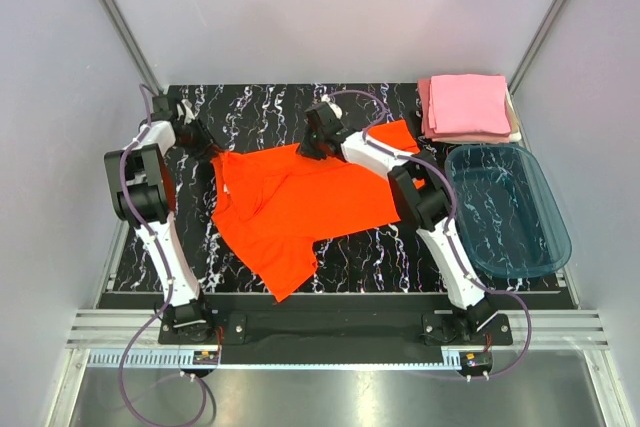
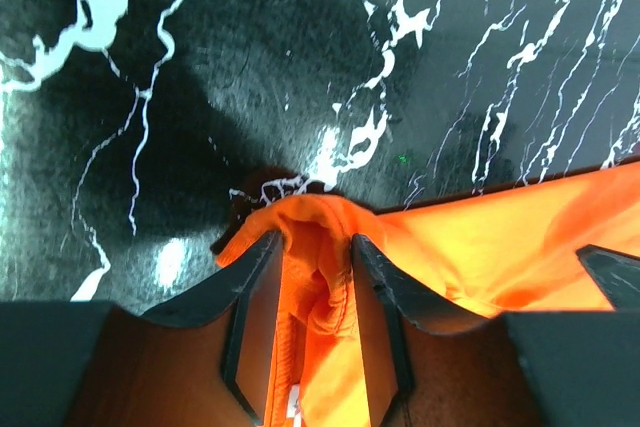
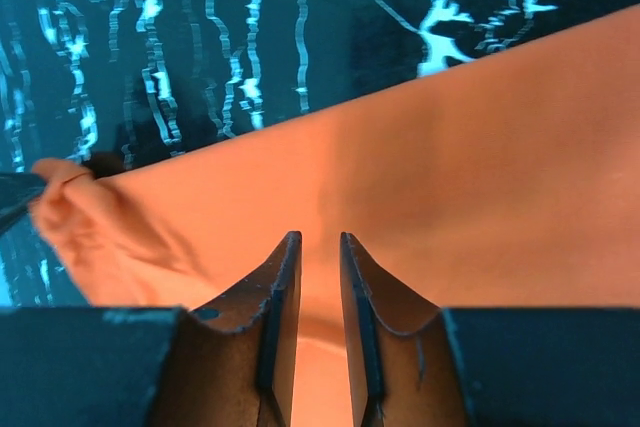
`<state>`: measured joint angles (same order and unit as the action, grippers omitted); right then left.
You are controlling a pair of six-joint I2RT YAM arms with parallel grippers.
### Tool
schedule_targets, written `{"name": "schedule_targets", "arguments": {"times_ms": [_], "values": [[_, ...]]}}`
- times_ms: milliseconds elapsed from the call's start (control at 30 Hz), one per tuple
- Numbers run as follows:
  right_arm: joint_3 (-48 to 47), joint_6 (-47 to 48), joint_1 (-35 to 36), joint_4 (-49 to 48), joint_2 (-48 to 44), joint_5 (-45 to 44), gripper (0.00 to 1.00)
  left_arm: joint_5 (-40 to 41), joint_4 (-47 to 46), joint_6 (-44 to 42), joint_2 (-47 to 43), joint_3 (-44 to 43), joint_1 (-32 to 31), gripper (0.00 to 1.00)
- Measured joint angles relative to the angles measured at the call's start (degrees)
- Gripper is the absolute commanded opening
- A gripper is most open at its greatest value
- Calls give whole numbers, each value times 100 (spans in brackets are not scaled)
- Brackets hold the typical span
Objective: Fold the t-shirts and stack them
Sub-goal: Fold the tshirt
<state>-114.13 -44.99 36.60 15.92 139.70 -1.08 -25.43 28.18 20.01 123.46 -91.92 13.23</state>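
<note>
Only my wrist cameras show the fingers. My left gripper pinches the orange shirt near the table's far left corner. My right gripper is nearly closed on the shirt, but I can't tell if it holds it.

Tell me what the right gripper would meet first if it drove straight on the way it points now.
The orange-red t-shirt: its cloth fills the wrist view just ahead of the right gripper. The black marbled table shows only past the cloth's far edge. How near the cloth lies is unclear.

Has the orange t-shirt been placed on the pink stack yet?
No, the orange t-shirt lies spread on the table, apart from the pink stack in the far right corner.
</note>
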Motion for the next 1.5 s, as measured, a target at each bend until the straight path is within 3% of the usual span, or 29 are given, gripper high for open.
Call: {"name": "schedule_targets", "arguments": {"times_ms": [100, 133, 267, 400, 533, 767, 867, 1100, 1333, 1467, 1500], "values": [[26, -59, -63, -13, 76, 4, 23, -11, -13, 48, 37, -63, 0, 4], [70, -94, -87, -17, 76, 2, 22, 2, -24, 72, 39, -63, 0, 0], [337, -433, -308, -179, 61, 48, 13, 103, -26, 127, 39, -63, 9, 0], [527, -691, -575, -404, 20, 50, 11, 216, -26, 297, 39, -61, 63, 0], [579, -820, -730, -485, 11, 61, 11, 321, -68, 544, -4, 26, 120, 13], [474, -776, -739, -367, 11, 227, 26, 435, -96, 743, -297, 326, 205, 26], [428, -739, -710, -315, 11, 238, 36, 439, -98, 699, -514, 354, 232, 27], [417, -907, -413, -9, -138, 63, 46, 439, -295, 496, -1456, 911, 118, 31], [424, -1255, 289, 262, -332, -240, 47, 269, -468, 323, -1582, 1379, -79, 23], [422, -1451, 713, 387, -374, -385, 47, 153, -501, 315, -1582, 1539, -98, 1], [424, -1493, 796, 400, -374, -398, 47, 98, -551, 326, -1582, 1587, -98, 0]]}}
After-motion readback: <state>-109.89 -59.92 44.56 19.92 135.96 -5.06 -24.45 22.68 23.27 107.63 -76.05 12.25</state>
